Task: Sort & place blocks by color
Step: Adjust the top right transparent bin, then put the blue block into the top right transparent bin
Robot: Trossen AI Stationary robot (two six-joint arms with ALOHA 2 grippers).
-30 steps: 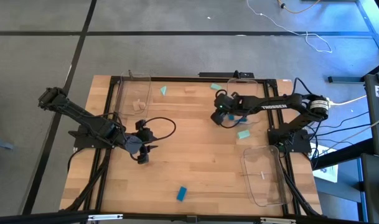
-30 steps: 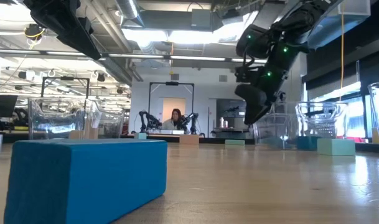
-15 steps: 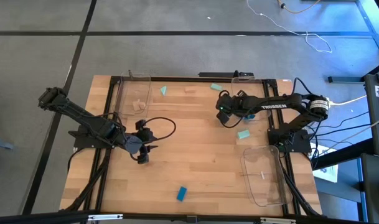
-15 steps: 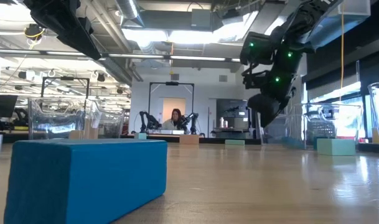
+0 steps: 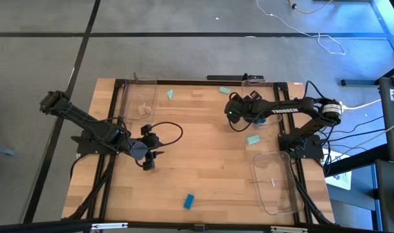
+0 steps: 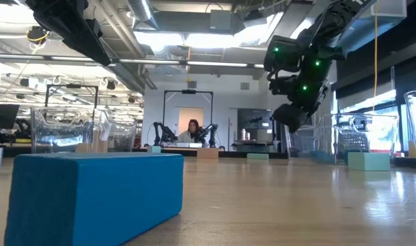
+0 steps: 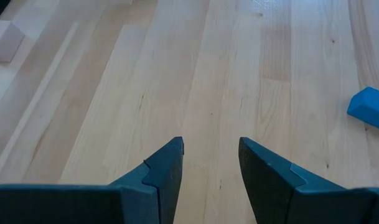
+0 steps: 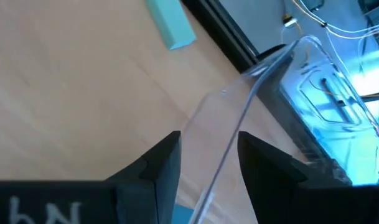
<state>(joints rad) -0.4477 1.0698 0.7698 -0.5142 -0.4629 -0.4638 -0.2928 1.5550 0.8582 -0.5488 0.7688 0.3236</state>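
My left gripper (image 5: 148, 163) hangs open over bare wood at mid-left (image 7: 211, 155), touching nothing. My right gripper (image 5: 233, 116) is open above the far right part of the table (image 6: 293, 121). Beyond its fingers stands the rim of a clear tray (image 8: 239, 118), apart from them. A blue block (image 5: 189, 201) lies near the front edge (image 6: 91, 198). A mint block (image 5: 253, 139) (image 6: 368, 160) rests beside the right arm. At the far edge lie a mint wedge (image 5: 170, 94), a tan block (image 5: 197, 94) and another mint block (image 5: 224, 90). Tan blocks (image 5: 143, 109) sit in the far left tray.
A clear tray (image 5: 140, 97) stands at the far left, another (image 5: 255, 81) at the far right, a third (image 5: 274, 184) at the near right. A black frame (image 5: 184, 82) borders the table. A cable (image 5: 171, 126) loops by the left arm. A person sits far behind the table (image 6: 192, 131).
My right gripper has turned at the wrist and swung a little toward the table's right edge, staying above the table with the same gap between its fingers.
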